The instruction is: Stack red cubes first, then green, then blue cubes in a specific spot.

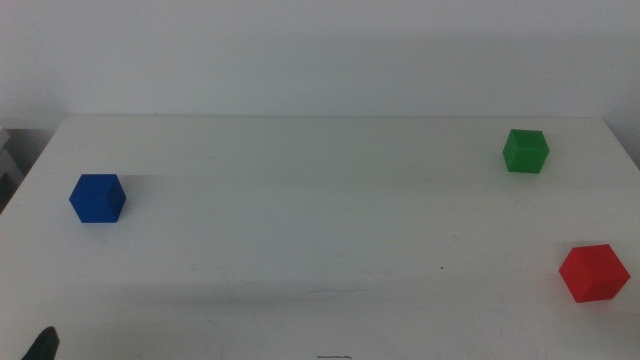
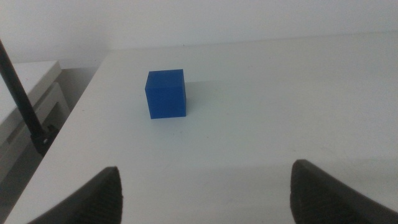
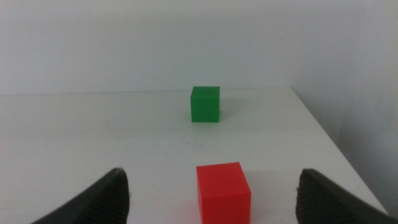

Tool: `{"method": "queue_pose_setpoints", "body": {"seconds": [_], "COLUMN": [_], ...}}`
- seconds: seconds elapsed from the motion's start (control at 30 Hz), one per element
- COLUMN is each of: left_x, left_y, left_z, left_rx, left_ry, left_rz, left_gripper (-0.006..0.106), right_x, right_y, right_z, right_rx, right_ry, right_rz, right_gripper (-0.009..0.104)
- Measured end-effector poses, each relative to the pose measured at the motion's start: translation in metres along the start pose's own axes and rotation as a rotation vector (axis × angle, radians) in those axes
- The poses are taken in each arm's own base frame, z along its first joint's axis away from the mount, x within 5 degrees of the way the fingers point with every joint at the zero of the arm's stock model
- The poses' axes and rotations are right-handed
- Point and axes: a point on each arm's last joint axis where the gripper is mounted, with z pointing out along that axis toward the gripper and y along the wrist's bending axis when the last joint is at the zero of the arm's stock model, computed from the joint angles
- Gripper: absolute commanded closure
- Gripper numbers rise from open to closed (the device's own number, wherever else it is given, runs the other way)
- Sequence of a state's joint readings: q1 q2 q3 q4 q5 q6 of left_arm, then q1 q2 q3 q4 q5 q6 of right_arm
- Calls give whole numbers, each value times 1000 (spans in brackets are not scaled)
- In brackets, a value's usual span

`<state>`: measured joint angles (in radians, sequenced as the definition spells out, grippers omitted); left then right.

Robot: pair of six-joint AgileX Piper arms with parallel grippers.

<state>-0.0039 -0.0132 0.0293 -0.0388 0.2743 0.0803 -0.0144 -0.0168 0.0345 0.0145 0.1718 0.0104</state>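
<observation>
White matte tabletop (image 1: 320, 230) carries three small cubes, all well apart from each other, none stacked. No container is on it; each cube sits direct on the bare surface.

The red cube (image 1: 594, 272) is near the right edge of the table, toward the front in the middle view. The green cube (image 1: 525, 151) is behind it, further back on the same right side. The blue cube (image 1: 97, 198) is alone at the left side, near the left edge.

All three rest flat on one face, upright, not tilted. Being cubes, they have no long axis. In the middle view each is turned a bit, so two side faces and the top show.

Left gripper (image 2: 205, 190): jaws wide open, nothing between them, hanging above the table w/ the blue cube ahead of it, apart. In the middle view only a dark tip shows at the bottom-left corner (image 1: 42, 346).

Right gripper (image 3: 214, 193): jaws also wide open and holding nothing. The red cube (image 3: 223, 190) lies close in front, about centered between the two jaws but not touched by them; the green cube (image 3: 205, 104) is farther on, approx. in the same line. This gripper is not seen in the middle view.
</observation>
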Motion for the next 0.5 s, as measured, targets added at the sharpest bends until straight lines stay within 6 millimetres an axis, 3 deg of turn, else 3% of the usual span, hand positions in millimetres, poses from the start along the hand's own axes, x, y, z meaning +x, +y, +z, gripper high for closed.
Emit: {"method": "queue_pose_setpoints", "body": {"seconds": [0.17, 0.5], "left_x": [0, 0], "left_y": [0, 0], "left_z": [0, 0], "left_rx": [0, 0], "left_ry": [0, 0], "left_rz": [0, 0], "left_gripper": [9, 9], "right_x": [-8, -86], "right_y": [1, 5], "right_z": [-2, -7], "right_rx": [-5, -19], "right_ry": [13, 312], "right_rz": [21, 37], "right_gripper": [3, 3]}}
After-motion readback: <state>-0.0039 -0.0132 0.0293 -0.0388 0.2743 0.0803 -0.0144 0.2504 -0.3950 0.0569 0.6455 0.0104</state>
